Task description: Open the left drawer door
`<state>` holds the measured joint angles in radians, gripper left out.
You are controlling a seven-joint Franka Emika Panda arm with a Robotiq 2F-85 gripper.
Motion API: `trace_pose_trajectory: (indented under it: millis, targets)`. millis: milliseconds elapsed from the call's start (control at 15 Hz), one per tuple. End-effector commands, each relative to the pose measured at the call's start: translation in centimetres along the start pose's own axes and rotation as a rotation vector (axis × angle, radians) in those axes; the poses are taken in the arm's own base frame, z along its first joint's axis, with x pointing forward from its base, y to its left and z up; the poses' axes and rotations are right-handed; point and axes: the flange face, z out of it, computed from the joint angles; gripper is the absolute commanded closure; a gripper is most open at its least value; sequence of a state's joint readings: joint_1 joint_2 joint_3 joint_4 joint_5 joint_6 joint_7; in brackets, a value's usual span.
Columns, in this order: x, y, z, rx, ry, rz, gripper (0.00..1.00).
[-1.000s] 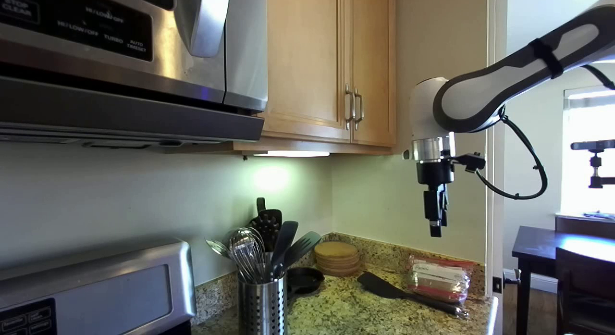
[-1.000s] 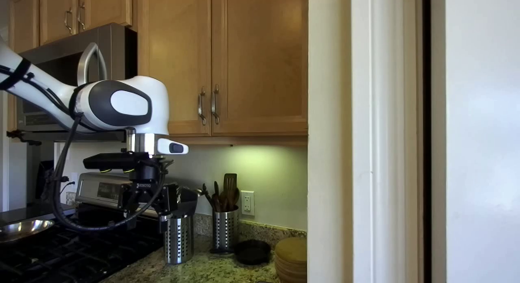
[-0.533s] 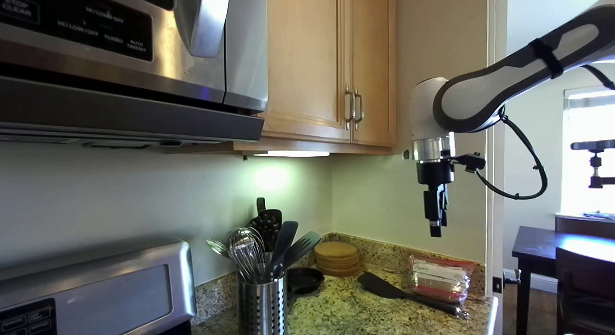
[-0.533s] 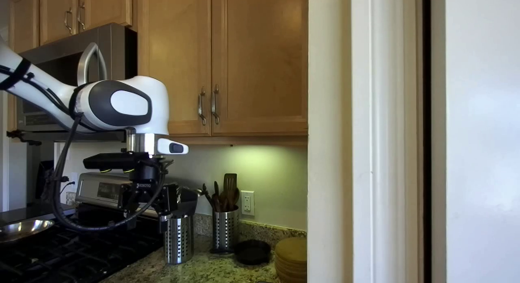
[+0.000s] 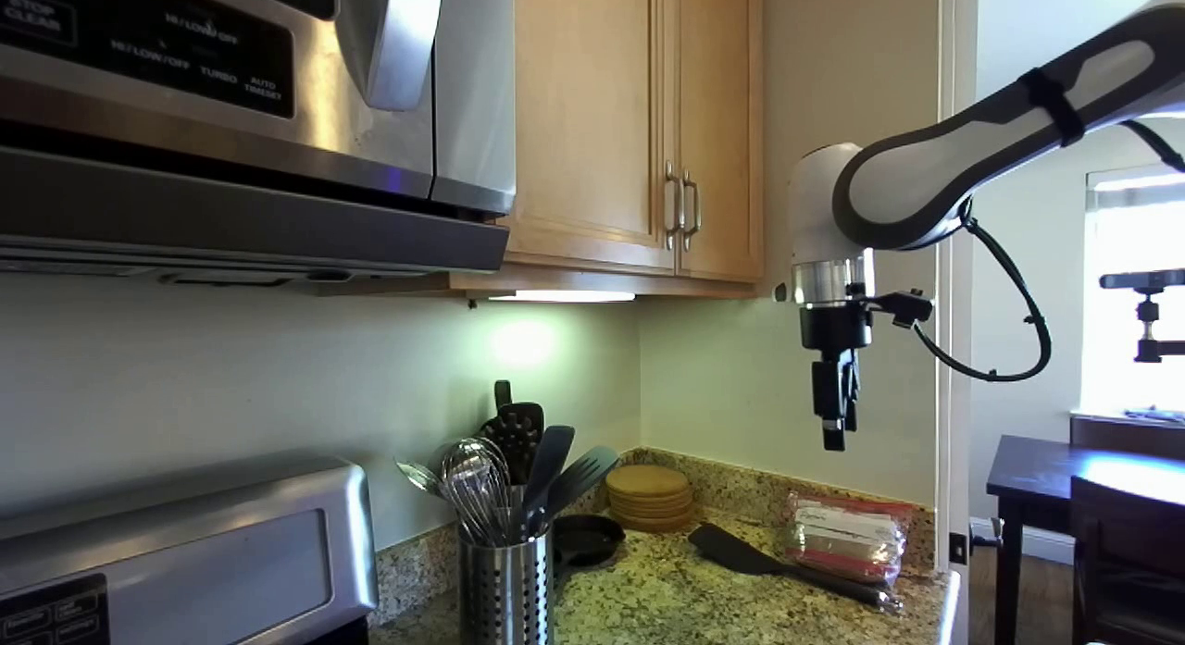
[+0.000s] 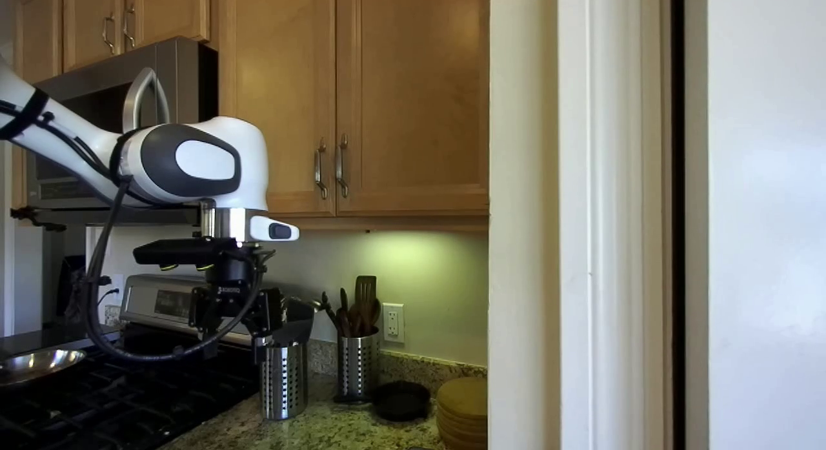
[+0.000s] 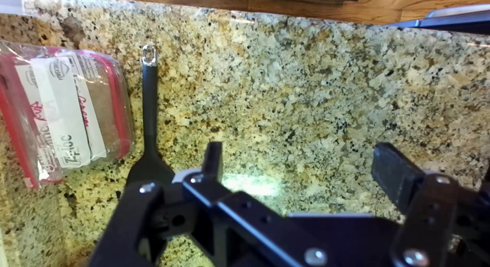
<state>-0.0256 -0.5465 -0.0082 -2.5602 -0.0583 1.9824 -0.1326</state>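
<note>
The left drawer door is a light honey-wood upper cabinet door, seen in both exterior views (image 5: 583, 117) (image 6: 277, 95). It is shut, beside the microwave. Its vertical metal bar handle (image 5: 672, 205) (image 6: 321, 169) is near its right edge, next to the matching handle of the right door (image 5: 717, 117) (image 6: 419, 95), also shut. My gripper (image 5: 836, 430) (image 6: 233, 350) points straight down, lower than the handles and apart from the doors. In the wrist view the gripper (image 7: 300, 159) has its fingers wide apart with only countertop between them. The doors are out of the wrist view.
A stainless microwave (image 5: 278, 173) hangs left of the cabinet. Metal utensil holders (image 5: 505, 589) (image 6: 358, 366) stand on the granite counter (image 7: 291, 87). A black spatula (image 7: 150, 106) and a plastic bag (image 7: 69, 110) lie below. A wall (image 5: 833, 62) borders the cabinet's right side.
Over the last half second the arm and gripper have risen slightly, with a small shift to the left in an exterior view. The doors have not moved.
</note>
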Motion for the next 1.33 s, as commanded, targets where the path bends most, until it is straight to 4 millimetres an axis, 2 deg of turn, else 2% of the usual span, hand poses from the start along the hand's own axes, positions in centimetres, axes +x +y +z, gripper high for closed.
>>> trace_pose_trajectory:
  millis: [0,200,400,667,933,1133,1200,1267]
  targets:
    - [-0.5,-0.4,-3.4,-0.014,0.092,0.075,0.00]
    - [-2.2,0.0,-6.3,-0.015,0.173,0.138,0.00]
    - [-4.4,0.2,-8.4,0.012,0.265,0.205,0.00]
    - [-5.5,-1.0,-10.8,0.069,0.380,0.264,0.00]
    - [-3.1,-1.8,-12.3,0.081,0.515,0.261,0.00]
    - [-1.3,-3.3,-13.5,0.067,0.622,0.291,0.00]
    - [-0.9,-3.9,-13.8,0.056,0.652,0.302,0.00]
    - [-1.8,-2.9,-13.6,0.054,0.605,0.265,0.00]
